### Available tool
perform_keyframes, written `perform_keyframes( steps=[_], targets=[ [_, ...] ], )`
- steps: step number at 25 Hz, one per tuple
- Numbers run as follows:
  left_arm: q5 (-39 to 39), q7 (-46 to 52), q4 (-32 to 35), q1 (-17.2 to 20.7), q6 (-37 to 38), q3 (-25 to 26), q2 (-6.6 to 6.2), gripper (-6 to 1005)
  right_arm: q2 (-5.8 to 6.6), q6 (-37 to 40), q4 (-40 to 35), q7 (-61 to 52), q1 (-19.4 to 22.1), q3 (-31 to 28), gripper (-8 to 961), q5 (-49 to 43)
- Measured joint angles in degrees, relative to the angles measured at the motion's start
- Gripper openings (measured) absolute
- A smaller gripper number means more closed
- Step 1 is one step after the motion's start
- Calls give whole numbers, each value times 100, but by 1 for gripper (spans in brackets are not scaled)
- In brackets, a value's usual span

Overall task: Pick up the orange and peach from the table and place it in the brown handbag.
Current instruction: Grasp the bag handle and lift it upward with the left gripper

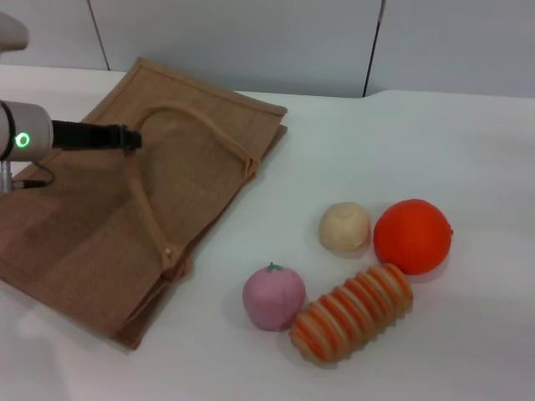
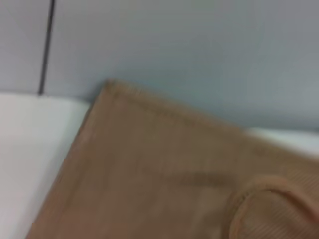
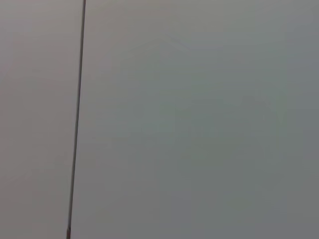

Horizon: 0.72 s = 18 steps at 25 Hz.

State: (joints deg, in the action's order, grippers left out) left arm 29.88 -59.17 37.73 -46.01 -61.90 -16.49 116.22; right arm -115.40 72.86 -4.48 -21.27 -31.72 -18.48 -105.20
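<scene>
The orange sits on the white table at the right. The pink peach with a green stem sits nearer the front, left of the orange. The brown handbag lies flat at the left. My left gripper hovers over the bag's middle, shut on one strap handle, which rises in a loop from it. The left wrist view shows the bag's far corner and a bit of strap. My right gripper is out of view; its wrist view shows only grey wall.
A pale beige ball touches the orange's left side. An orange-and-cream striped ribbed cylinder lies in front of both, right next to the peach. A grey panelled wall stands behind the table.
</scene>
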Motion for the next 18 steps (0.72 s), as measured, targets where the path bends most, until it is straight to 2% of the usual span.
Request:
perform_keyframes(
  steps=[5, 8, 13, 18],
  targets=[
    [1665, -1062, -52, 440, -488, 8, -10, 121, 0, 0, 3, 0, -4, 3, 888, 0],
    [2388, -1597, -199, 595, -755, 7, -11, 121, -2, 0, 10, 0, -22, 3, 889, -5],
    [3229, -2372, -720, 700, -975, 13, -52, 120, -8, -4, 9, 0, -28, 3, 889, -9],
    [4007, -3108, -936, 868, -1434, 14, -21, 120, -9, -8, 20, 0, -35, 3, 889, -47]
  ],
)
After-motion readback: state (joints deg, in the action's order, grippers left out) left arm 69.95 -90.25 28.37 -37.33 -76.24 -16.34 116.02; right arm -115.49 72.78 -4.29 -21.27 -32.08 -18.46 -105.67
